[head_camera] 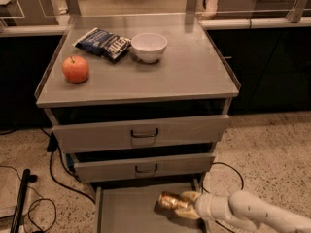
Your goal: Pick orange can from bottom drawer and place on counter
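Camera view: gripper (185,206), reaching in from the right, is gripping the orange can (168,201) in its jaws. The can is lying sideways, long axis left-right, over the bottom drawer (121,213), with the counter (194,74) sitting above and farther.

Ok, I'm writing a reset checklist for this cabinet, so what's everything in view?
orange can: one, shiny orange-gold, over the bottom drawer's floor
bottom drawer: one, grey, pulled open
counter: one, grey, cabinet top
apple: one, orange-red, counter's left
snack bag: one, dark blue, counter's back left
bowl: one, white, beside the bag
upper drawers: two, grey, above the bottom drawer
cables: black, floor at left
arm: one, white, lower right
gripper: one, yellowish, clamped on the can
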